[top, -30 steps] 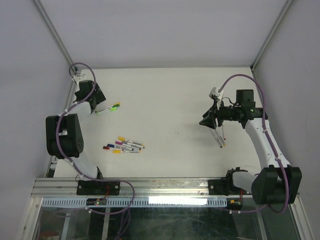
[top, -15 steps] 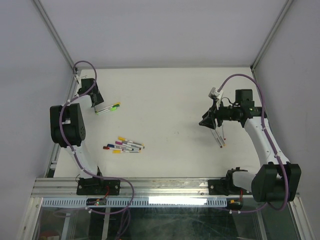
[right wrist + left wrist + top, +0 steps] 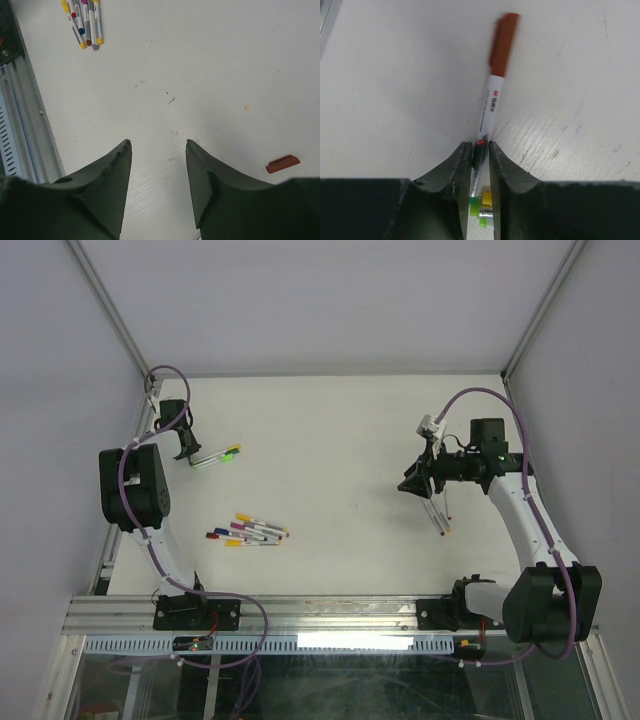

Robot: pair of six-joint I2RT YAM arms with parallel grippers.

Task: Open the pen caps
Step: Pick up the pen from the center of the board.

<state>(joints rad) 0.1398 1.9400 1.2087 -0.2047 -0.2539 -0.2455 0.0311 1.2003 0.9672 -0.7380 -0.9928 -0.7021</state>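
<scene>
One change: your L gripper [image 3: 480, 150] has closed in on a pen [image 3: 490, 100] at far-left of the bench [image 3: 330, 440], seemingly pinching it. Brown cap [image 3: 503, 42] is still on, ready for pulling. R gripper [image 3: 159, 145] gapes empty.

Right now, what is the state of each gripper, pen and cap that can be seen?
left gripper: closed on a pen's barrel.
brown-capped pen: cap on, lying on the table, pinched near its rear end.
right gripper: open, nothing between its fingers.
loose brown cap: off its pen, lying alone.
pile of pens: lying together, apart from both grippers.
</scene>
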